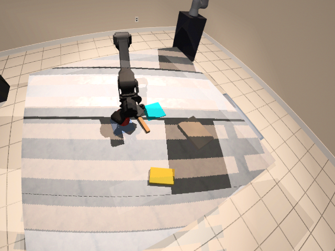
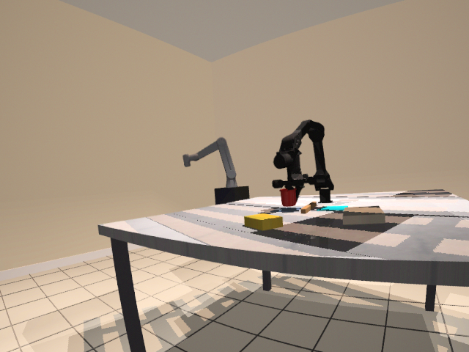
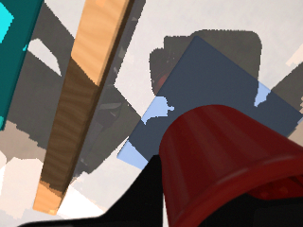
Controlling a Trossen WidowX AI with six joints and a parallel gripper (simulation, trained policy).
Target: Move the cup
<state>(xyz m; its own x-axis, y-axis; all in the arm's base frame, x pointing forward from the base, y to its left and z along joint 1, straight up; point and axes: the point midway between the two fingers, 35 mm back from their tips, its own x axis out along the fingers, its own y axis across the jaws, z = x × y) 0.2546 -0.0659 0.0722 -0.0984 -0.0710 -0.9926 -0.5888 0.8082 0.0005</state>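
The red cup [image 1: 124,122] [image 2: 288,197] [image 3: 208,142] hangs above the blue pad [image 1: 116,130] [image 3: 204,71], close to upright in the exterior view, with a gap to the table under it. My gripper [image 2: 295,191] [image 3: 166,160] is shut on the cup's wall; one finger is outside it in the wrist view and the other reaches over the rim, partly hidden. The cyan pad [image 1: 155,110] [image 2: 335,208] [image 3: 7,71] lies to the right of the blue one in the top view, with nothing standing on it. The marbles cannot be made out inside the cup.
A wooden bar [image 1: 143,124] [image 2: 308,207] [image 3: 71,118] lies between the two pads. A tan block [image 1: 196,132] [image 2: 363,215] lies to the right of the cyan pad, and a yellow block [image 1: 161,175] [image 2: 263,221] lies nearer the front in the top view.
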